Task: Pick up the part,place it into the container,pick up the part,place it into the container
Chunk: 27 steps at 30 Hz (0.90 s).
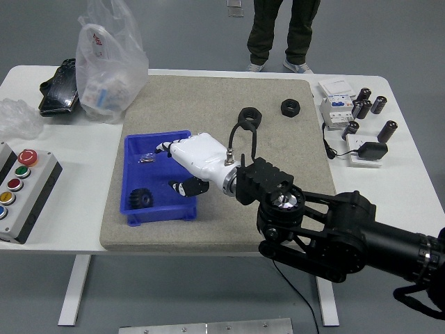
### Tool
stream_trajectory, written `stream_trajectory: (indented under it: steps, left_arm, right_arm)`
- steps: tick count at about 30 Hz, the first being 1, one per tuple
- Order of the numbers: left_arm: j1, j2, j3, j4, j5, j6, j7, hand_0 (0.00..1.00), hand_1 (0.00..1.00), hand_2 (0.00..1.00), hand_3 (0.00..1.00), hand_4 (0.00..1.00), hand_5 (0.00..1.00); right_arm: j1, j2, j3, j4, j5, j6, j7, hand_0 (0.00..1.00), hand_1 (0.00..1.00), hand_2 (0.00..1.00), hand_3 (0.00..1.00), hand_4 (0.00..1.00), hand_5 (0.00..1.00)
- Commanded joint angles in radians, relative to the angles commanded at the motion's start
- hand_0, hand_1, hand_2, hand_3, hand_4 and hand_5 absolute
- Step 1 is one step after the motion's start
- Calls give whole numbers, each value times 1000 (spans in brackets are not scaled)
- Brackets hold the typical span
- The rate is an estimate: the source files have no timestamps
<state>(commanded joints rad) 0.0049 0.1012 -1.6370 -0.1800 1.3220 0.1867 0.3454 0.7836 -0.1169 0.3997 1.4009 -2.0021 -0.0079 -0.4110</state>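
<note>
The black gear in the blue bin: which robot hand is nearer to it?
Right. The right robot hand is over the blue bin, up and right of the gear; no left robot hand shows.

From my feed I see a white worktop (pixel 66 219) on white legs (pixel 73 289), standing on a grey floor (pixel 188 35) under even light. Well beyond the fingers, at the far side, a person's dark-trousered legs (pixel 284 31) stand. A metal plate (pixel 205 327) lies on the floor below.
</note>
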Motion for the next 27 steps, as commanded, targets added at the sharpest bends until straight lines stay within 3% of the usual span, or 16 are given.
stream_trajectory:
  steps: [1,11,21,27]
  left_arm:
    - [0,0,0,0,0,0,0,833,773,782,869,853,505]
    - [2,-1,-1,0,3,1,2,833,773,782,869,853,504]
    - [5,-4,-6,0,4,1,1,834,774,782,869,850,504]
    - [6,-5,-7,0,4,-1,-1,834,773,782,869,849,503]
  right_arm:
    - [-1,0,0,0,-1,-1,0,272,303,805,917,854,225]
    - [-27,-13,86,6,-35,-17,-14,273,302,800,915,852,221]
    - [-136,-104,275,-52,-89,23,-70,280,299,781,895,848,229]
    - [-211,-136,304,-82,-52,34,-78,283,298,774,887,853,238]
